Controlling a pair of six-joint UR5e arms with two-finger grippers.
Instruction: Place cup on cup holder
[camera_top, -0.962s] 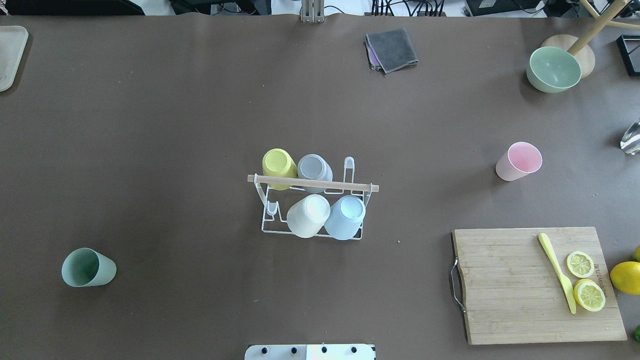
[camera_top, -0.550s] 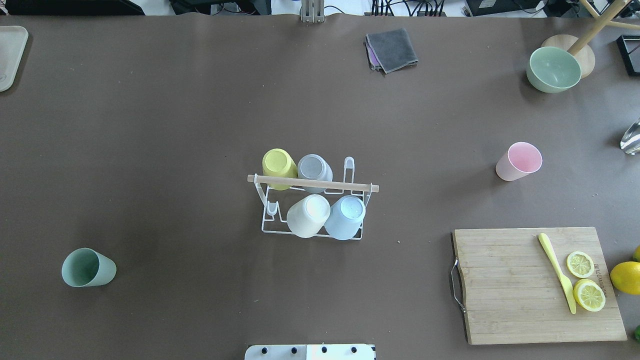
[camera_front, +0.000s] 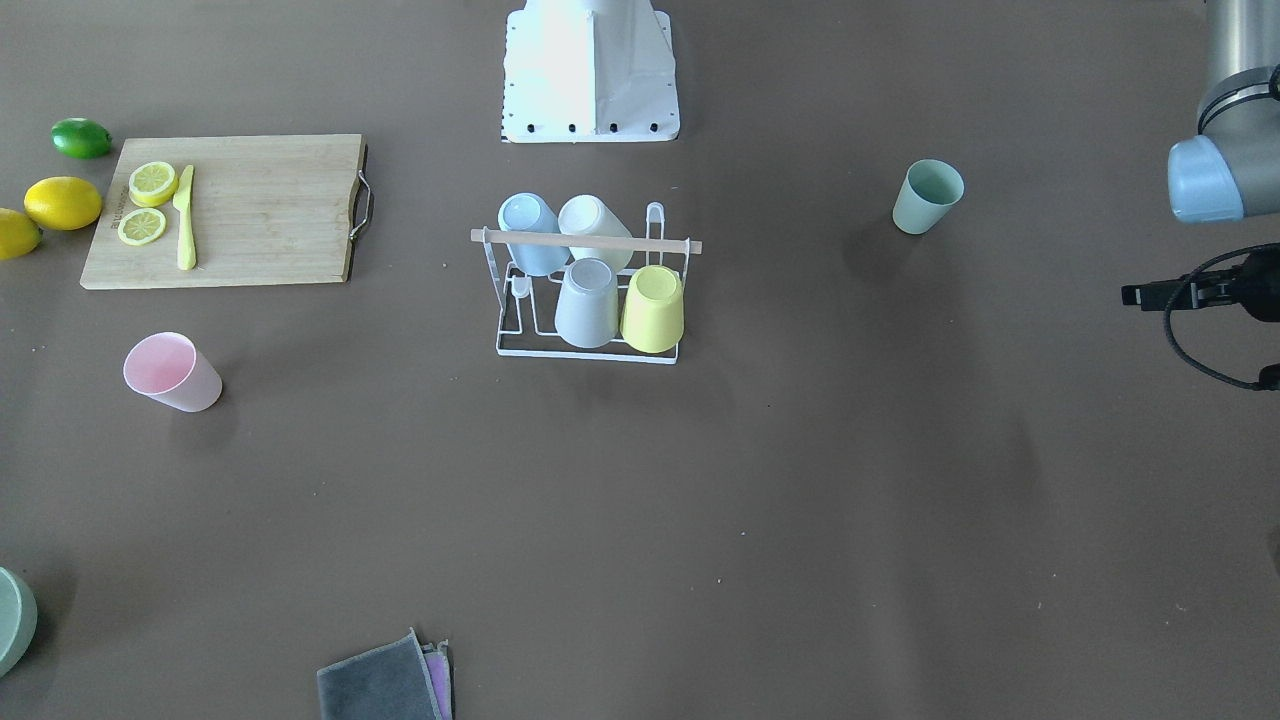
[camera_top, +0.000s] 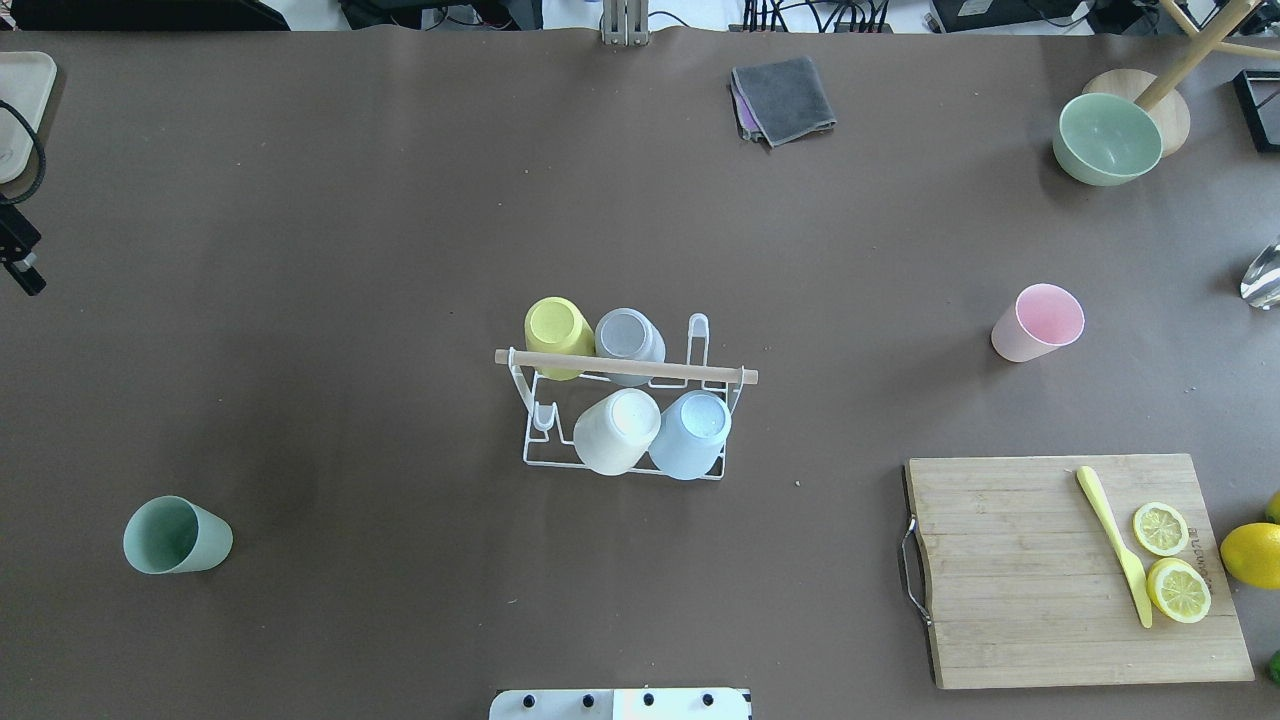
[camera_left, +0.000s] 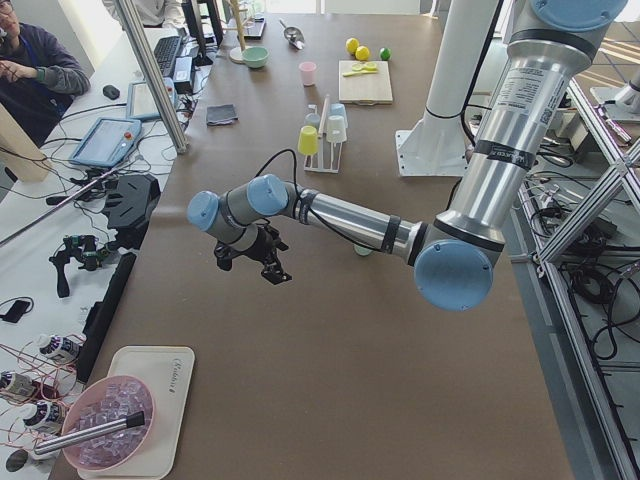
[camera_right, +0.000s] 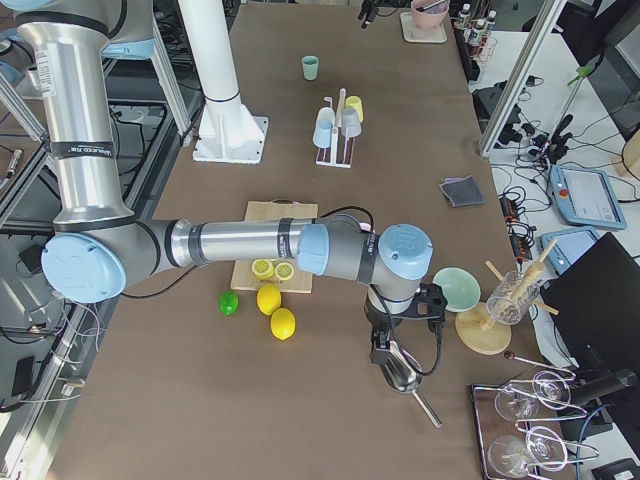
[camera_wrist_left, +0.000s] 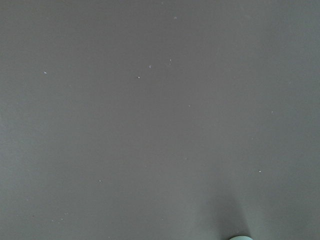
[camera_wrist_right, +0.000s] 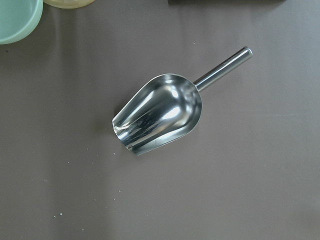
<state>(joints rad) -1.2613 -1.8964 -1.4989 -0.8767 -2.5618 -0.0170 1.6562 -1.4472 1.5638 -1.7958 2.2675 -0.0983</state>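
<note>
The left arm (camera_left: 350, 222) reached long and low over the brown tabletop (camera_top: 300, 250), wrist bent downward; the left jaws were spread wide. The right arm (camera_right: 240, 243) stretched out likewise, the right jaws hanging directly above a steel scoop (camera_wrist_right: 160, 114), though whether they were spread or pressed together could not be told. The cup holder (camera_top: 625, 368), carrying four upturned cups, stood well apart from both. A green cup (camera_top: 177, 536) stood nearer the left jaws, a pink cup (camera_top: 1038, 322) nearer the right jaws.
</note>
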